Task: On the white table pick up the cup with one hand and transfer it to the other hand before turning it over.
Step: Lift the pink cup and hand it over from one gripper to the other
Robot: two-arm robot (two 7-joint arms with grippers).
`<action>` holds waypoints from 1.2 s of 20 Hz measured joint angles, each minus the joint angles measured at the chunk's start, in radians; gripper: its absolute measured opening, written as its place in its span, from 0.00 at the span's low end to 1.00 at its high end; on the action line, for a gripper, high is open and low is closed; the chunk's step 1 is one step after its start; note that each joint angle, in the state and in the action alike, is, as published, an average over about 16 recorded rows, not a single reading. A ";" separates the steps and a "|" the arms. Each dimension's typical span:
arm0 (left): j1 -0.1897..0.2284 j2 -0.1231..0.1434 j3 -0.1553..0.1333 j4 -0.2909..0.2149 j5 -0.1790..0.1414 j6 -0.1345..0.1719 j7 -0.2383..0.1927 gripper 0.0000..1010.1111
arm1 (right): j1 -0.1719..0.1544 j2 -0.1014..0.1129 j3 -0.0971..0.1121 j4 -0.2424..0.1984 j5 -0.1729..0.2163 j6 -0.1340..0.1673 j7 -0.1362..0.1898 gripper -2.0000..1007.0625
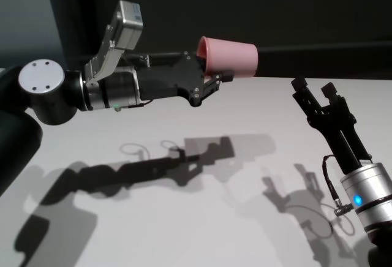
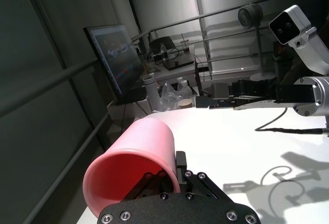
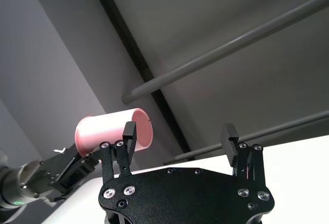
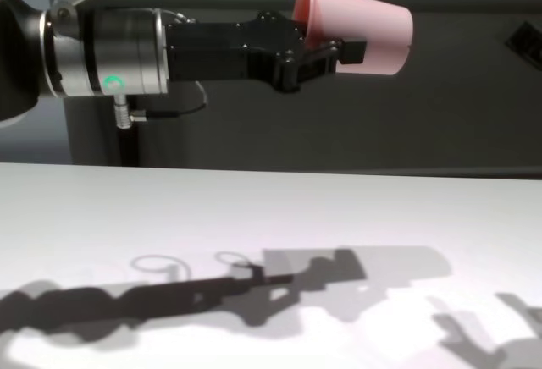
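Clamped on the rim of the pale pink plastic tumbler (image 1: 229, 57), our left black multi-pronged gripper (image 1: 211, 74) holds it sideways, well above the matte white tabletop (image 1: 202, 218). We judge pickup done; transfer and turning over remain. Beside and below the tumbler, our right black gripper (image 1: 313, 87) stands with prongs spread, holding nothing. Count: one tumbler, two grippers, one tabletop.
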 joint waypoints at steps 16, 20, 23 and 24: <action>0.000 0.000 0.000 0.000 0.000 0.000 0.000 0.04 | 0.064 -0.051 0.044 0.148 0.471 0.104 0.248 0.99; 0.000 0.000 0.000 0.000 0.000 0.000 0.000 0.04 | 0.085 -0.061 0.039 0.187 0.537 0.131 0.283 0.99; 0.000 0.000 0.000 0.000 0.000 0.000 0.000 0.04 | 0.102 -0.069 0.034 0.218 0.579 0.147 0.305 0.99; 0.000 0.000 0.000 0.000 0.000 0.000 0.000 0.04 | 0.108 -0.072 0.032 0.228 0.591 0.152 0.312 0.99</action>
